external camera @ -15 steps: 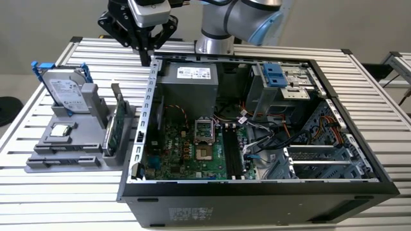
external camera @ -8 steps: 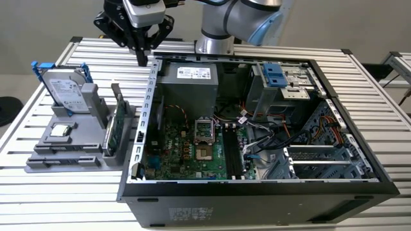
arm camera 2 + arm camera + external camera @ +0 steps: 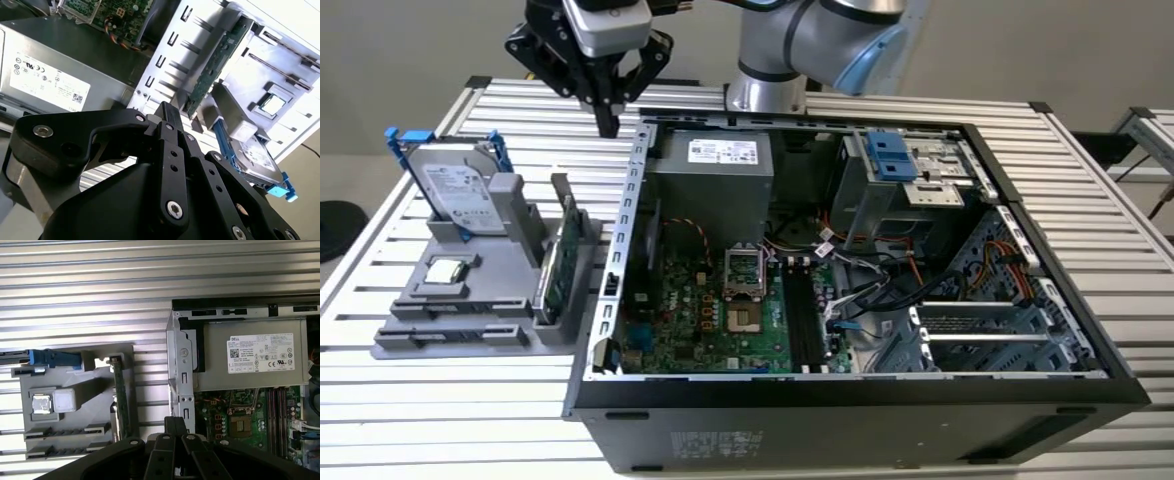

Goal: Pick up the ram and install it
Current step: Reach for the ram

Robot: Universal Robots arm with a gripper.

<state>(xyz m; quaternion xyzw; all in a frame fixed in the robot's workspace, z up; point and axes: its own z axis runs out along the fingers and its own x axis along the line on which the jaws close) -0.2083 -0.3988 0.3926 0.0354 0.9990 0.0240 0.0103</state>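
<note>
Above the table edge by a corner of the open case, the gripper hangs with its black, angular metal fingers pressed together, pinching nothing. In both wrist views the fingertips meet in one narrow blunt tip.

Nearest to it, on the exterior view's left of the case, an expansion card stands on its long edge in a slot of the grey holder. It is a thin, narrow green board, seen edge-on in the first wrist view and lengthwise in the second wrist view. The gripper is apart from it.

The holder is matt grey plastic with stepped slots. It also carries a silver drive in a blue frame, set upright, and a small square chip with a shiny metal top, lying flat.

The case is black outside, with bare punched sheet metal inside. It lies on its side and shows a grey boxy power supply, a green motherboard and loose cables.

The table is ribbed, silvery aluminium with black corner caps. The grey arm rises at its back edge. A second ribbed table stands at the exterior view's right, against a plain grey background.
</note>
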